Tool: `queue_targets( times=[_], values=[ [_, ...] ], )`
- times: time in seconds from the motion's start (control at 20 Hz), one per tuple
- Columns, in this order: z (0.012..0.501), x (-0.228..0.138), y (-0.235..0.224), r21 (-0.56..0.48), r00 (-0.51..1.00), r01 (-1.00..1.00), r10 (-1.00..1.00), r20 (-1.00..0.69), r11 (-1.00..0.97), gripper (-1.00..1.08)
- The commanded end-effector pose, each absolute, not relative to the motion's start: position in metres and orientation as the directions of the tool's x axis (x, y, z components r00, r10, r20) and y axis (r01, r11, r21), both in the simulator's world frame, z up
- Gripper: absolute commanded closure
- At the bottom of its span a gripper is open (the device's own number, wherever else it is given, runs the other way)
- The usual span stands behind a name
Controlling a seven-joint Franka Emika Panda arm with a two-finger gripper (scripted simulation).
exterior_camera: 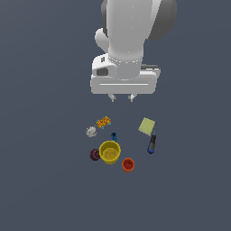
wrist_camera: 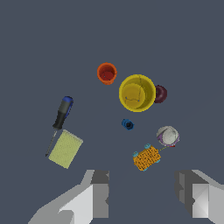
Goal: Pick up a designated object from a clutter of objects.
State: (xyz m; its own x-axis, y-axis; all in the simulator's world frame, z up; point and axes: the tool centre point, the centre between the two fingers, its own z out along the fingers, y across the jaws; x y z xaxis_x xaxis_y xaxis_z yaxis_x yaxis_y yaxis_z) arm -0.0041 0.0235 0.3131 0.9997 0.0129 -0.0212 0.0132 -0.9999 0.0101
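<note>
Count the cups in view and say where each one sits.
2. The yellow cup stands mid-clutter, a maroon ball against its side. The orange-red cup stands apart, to its lower right in the exterior view. None looks hidden.

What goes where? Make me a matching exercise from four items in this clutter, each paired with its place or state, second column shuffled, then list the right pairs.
Things:
1. yellow cup
2. dark maroon ball
3. pale green square
4. orange block

Place or state:
a. right beside the largest item, on the exterior view's left
b. near the white ball
c. upright, open rim up, mid-group
d. lying flat by the blue screwdriver

Pairs: 1-c, 2-a, 3-d, 4-b
</note>
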Motion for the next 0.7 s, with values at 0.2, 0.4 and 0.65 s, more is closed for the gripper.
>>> queue_targets(
  times=[0.2,0.4,0.65],
  values=[
    [0.305,0.0,0.023,0.008,0.999,0.048,0.048,-0.014,-0.999,-0.2],
    [0.295,0.005,0.021,0.005,0.995,0.095,0.095,-0.004,-0.995,-0.2],
    [0.276,0.013,0.019,0.001,0.984,0.179,0.179,0.014,-0.984,-0.2]
  ],
)
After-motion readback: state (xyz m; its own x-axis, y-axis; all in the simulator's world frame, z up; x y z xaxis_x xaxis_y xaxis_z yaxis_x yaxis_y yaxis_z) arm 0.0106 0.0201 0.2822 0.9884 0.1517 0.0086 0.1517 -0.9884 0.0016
